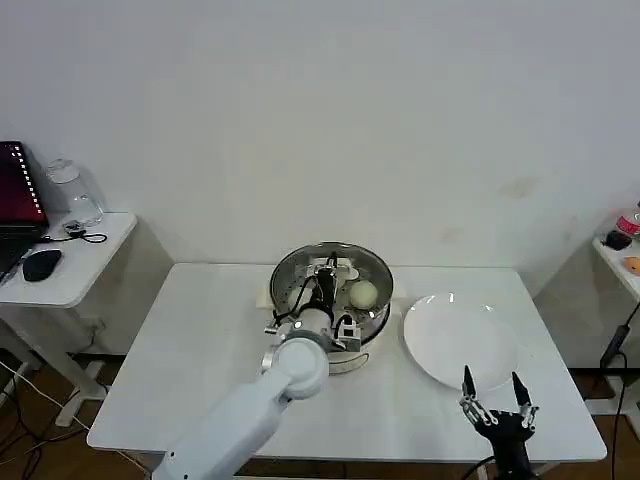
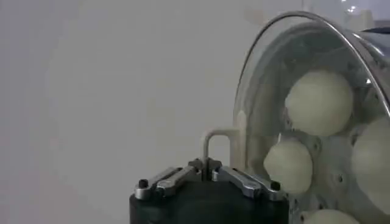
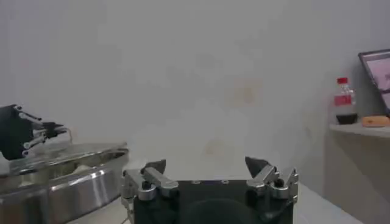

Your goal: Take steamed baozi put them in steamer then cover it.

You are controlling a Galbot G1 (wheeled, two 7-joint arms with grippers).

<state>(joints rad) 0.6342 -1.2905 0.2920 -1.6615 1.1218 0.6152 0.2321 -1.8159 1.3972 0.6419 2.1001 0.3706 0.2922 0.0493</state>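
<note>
At the middle of the white rectangular table (image 1: 200, 350), the round shiny stainless-steel steamer (image 1: 375, 318) sits on its white base with the round clear glass cover (image 1: 300, 270) held tilted just above it. The left arm reaches forward and up from the near edge, its white forearm slanting toward the pot, and the left gripper (image 1: 322, 288) hangs over the middle of the lid. In the left wrist view the left gripper (image 2: 206, 169) has its fingers drawn together around the cream rectangular handle (image 2: 220, 146) at the cover's centre, pinching it. Through the glass the small round cream-white steamed baozi (image 2: 319, 102) lie on the perforated tray, several of them side by side; from the head camera one bun (image 1: 363, 293) shows clearly on the steamer's right side.

Just to the right of the steamer lies a flat round white plate (image 1: 462, 340). The right arm is held low at the table's near right edge, and the right gripper (image 1: 496, 398) points upward beside the plate's near rim, fingers spread apart and touching nothing. From the right wrist camera those fingers (image 3: 155, 175) stand wide, with the steamer (image 3: 67, 179) off to one side.
</note>
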